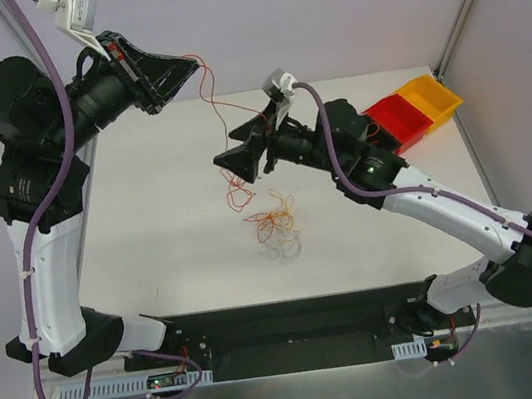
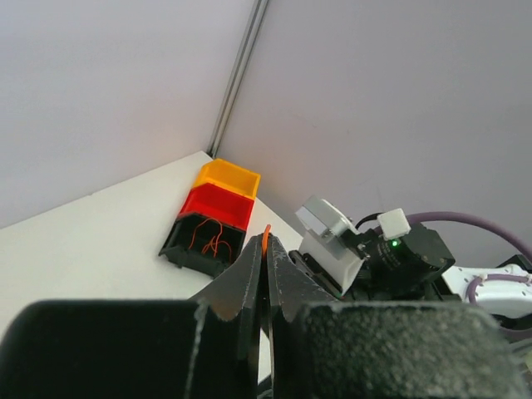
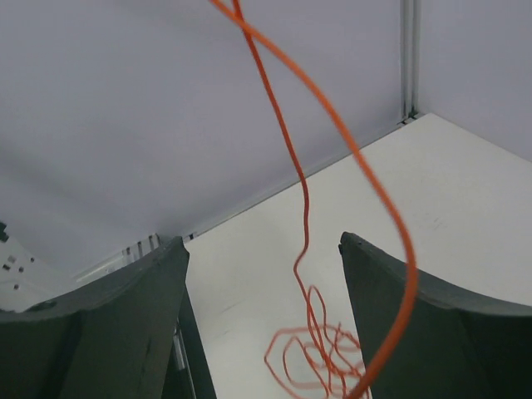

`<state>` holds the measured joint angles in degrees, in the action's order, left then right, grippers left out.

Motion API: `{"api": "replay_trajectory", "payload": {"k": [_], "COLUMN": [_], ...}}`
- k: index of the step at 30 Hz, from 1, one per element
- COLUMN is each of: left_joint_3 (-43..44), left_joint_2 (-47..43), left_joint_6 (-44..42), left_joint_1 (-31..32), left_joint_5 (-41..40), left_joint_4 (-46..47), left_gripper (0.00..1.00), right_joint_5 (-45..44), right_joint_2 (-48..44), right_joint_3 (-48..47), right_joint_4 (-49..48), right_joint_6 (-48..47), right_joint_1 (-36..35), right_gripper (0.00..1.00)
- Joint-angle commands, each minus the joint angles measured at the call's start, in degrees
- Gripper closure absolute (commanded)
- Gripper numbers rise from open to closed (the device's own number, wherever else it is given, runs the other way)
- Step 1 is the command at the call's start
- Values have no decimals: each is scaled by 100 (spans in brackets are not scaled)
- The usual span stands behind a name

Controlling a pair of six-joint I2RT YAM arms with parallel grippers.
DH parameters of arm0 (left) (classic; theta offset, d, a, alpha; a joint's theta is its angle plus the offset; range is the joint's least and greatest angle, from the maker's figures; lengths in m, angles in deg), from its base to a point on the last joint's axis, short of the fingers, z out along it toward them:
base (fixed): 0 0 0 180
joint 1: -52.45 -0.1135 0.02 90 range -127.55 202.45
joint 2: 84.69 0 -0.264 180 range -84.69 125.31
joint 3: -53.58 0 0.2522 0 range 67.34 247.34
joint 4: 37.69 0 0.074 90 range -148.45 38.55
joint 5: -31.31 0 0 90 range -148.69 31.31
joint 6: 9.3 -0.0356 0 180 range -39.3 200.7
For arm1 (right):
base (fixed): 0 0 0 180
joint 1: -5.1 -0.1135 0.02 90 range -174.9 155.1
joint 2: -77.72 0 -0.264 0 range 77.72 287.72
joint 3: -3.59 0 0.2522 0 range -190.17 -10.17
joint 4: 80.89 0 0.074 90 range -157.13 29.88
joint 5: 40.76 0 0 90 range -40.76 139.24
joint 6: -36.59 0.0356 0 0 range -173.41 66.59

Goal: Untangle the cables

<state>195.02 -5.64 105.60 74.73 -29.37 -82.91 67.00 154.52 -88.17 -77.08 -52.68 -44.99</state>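
Pinching one orange strand [image 2: 266, 236] between jaws pressed fully together, the left gripper [image 1: 196, 64] hangs high over the table [image 1: 146, 208]. Seen from its wrist, only a short orange tip sticks out above its fingertips. From that grip the strand drops away below and toward the right gripper [image 1: 224, 160]. That gripper stands wide open with nothing clamped in it. Two runs of the orange strand pass through the gap between its fingers [image 3: 125, 324]. One hangs free in the middle and the other curves close to the far finger; I cannot tell if it touches. Below the right gripper's open jaws the cables [image 1: 272, 227] lie on the table as a loose tangle of orange, yellowish and pale loops. Behind that gripper's arm sit a black bin [image 2: 195, 241] with some orange wire in it, a red bin [image 1: 400, 119] and a yellow bin [image 1: 435, 97], side by side.
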Motion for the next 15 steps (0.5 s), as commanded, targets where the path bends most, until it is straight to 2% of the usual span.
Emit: {"api": "replay_trajectory", "payload": {"k": [1, 5, 8, 15], "left_joint_3": [82, 196, 380, 794], "left_joint_2": [-109, -82, -47, -12], "left_joint_6": [146, 269, 287, -29], "left_joint_1": [-5, -5, -5, -5], "left_joint_5": [-32, 21, -23, -602], "left_joint_4": [351, 465, 518, 606], "left_gripper": [100, 100, 100, 100], "right_joint_5": [-1193, -1546, -1696, -2056], "right_joint_2": [485, 941, 1109, 1241], "right_joint_3": [-190, -49, 415, 2418], "right_joint_4": [-831, -1131, -1245, -1965], "right_joint_6": [111, 138, 111, 322], "right_joint_1": [-221, -274, -300, -362], "right_gripper": [28, 45, 60, 71]}}
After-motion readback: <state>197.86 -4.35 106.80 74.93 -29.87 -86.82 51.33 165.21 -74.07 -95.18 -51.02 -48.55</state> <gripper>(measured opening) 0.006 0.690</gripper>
